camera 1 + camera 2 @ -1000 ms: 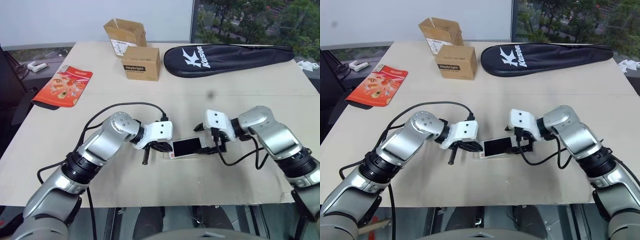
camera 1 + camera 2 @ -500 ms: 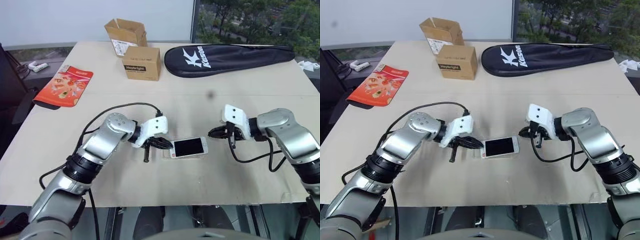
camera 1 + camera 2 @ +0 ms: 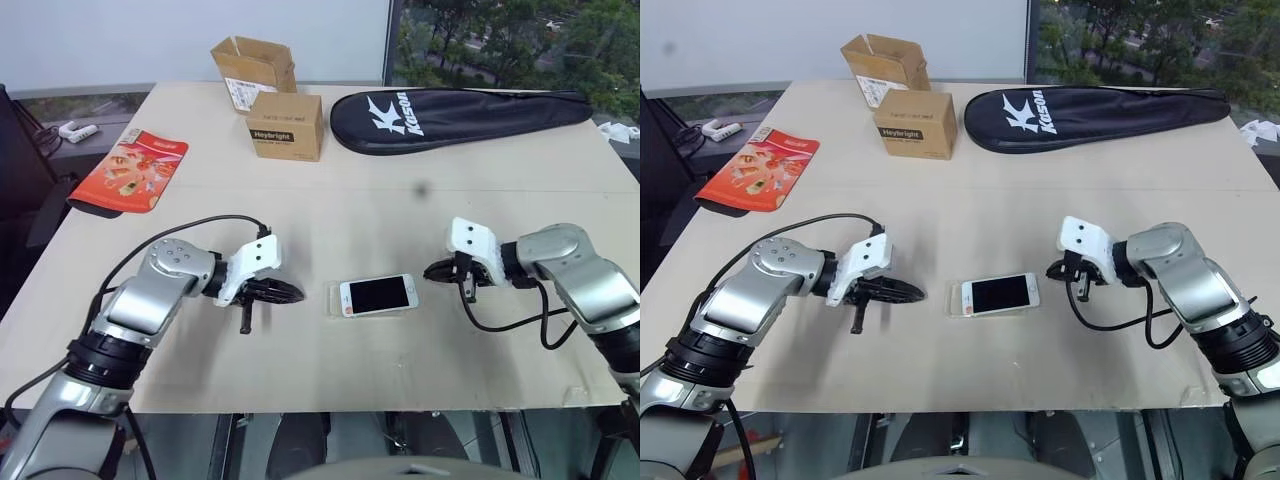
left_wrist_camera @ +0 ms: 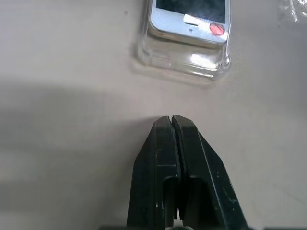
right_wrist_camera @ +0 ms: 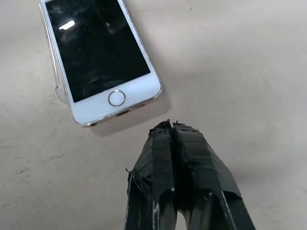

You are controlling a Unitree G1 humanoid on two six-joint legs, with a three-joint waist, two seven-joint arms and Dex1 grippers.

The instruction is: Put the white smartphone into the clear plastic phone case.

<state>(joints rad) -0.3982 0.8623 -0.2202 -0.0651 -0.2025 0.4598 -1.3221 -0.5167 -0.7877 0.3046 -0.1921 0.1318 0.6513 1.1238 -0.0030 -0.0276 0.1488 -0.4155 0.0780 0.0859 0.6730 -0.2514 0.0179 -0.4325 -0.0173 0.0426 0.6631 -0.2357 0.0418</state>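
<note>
My left gripper (image 3: 296,294) points inward and downward over the table (image 3: 330,210), fingers pressed together, holding nothing; my right gripper (image 3: 430,272) mirrors it, fingers likewise closed and empty; the white smartphone (image 3: 377,295) lies screen up between the two sets of fingertips, clear of both, resting on the clear plastic phone case (image 4: 178,62), whose edge projects beyond the phone toward my left fingers; beyond, a box (image 3: 285,127) reads "Heybright"; a black racket bag (image 3: 455,117) reads "Kason".

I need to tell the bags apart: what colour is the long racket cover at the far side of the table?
The racket cover is black with white lettering, clearest in the left eye view.
</note>
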